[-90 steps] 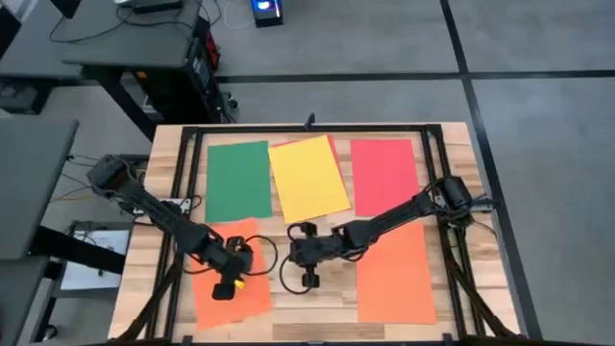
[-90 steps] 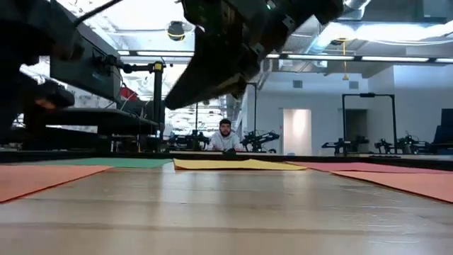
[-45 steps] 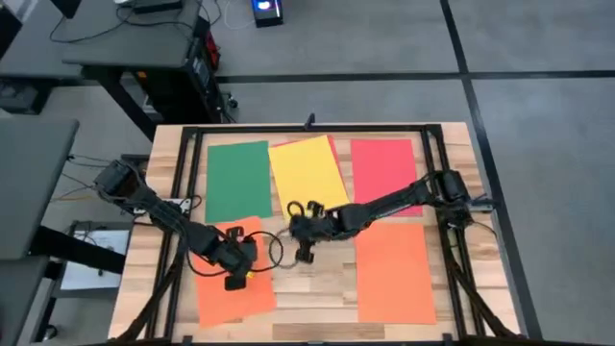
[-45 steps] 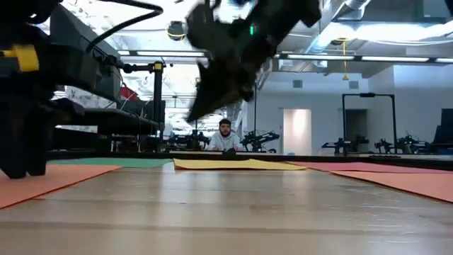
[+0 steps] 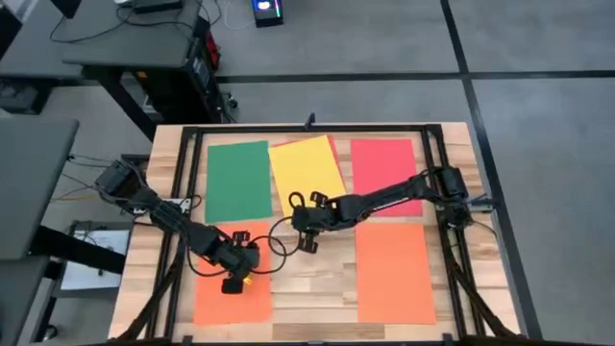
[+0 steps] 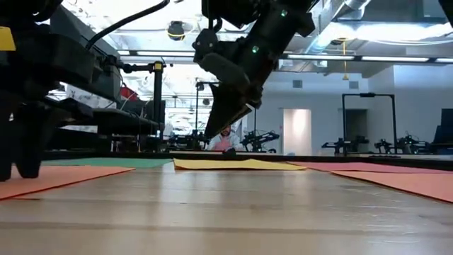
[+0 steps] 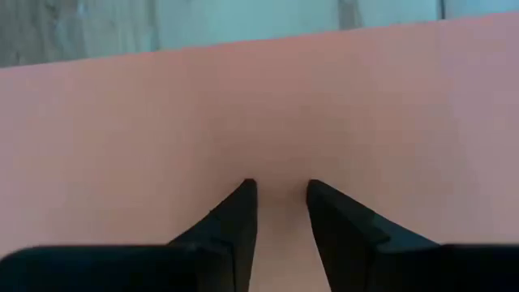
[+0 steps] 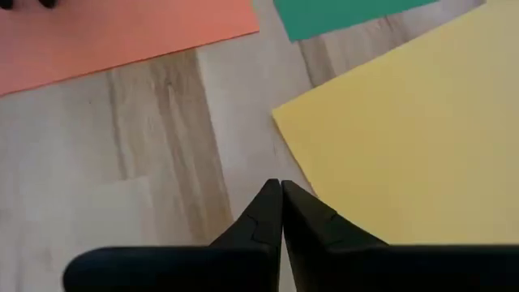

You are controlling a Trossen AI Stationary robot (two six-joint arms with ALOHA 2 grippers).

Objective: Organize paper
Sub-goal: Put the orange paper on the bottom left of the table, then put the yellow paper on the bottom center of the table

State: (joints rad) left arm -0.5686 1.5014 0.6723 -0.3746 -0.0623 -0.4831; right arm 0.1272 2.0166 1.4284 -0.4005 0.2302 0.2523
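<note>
Six paper sheets lie flat on the wooden table: green [image 5: 238,180], yellow [image 5: 307,176] (with a red one mostly hidden under it) and red [image 5: 384,173] in a far row, one orange sheet [image 5: 395,271] at the near right and another [image 5: 231,288] at the near left. My left gripper [image 5: 233,277] stands on the left orange sheet [image 7: 268,105], its fingers a narrow gap apart [image 7: 280,191]. My right gripper [image 5: 304,235] is shut [image 8: 281,185] and hangs above bare wood beside the yellow sheet's near-left corner [image 8: 280,113], clear of the table in the low view [image 6: 212,134]. My left gripper sets both fingertips [image 7: 243,191] down on the left orange sheet's flat face [image 7: 280,174], well inside its edges. The fingers come from above, pointing down. The sheet lies flat on the table under them [image 6: 42,177].
A black frame [image 5: 192,192] runs round the work area, and a rail stands along the right side [image 5: 452,250]. A cable loop [image 5: 279,245] hangs between the two grippers. Bare wood [image 5: 312,288] shows between the two orange sheets. A person sits far behind the table [image 6: 225,138].
My right gripper has gone from the near middle toward the table's far edge, up to the yellow sheet's near corner, staying shut. The left orange sheet under my left gripper has turned a little and now lies squarer to the table's edges.
</note>
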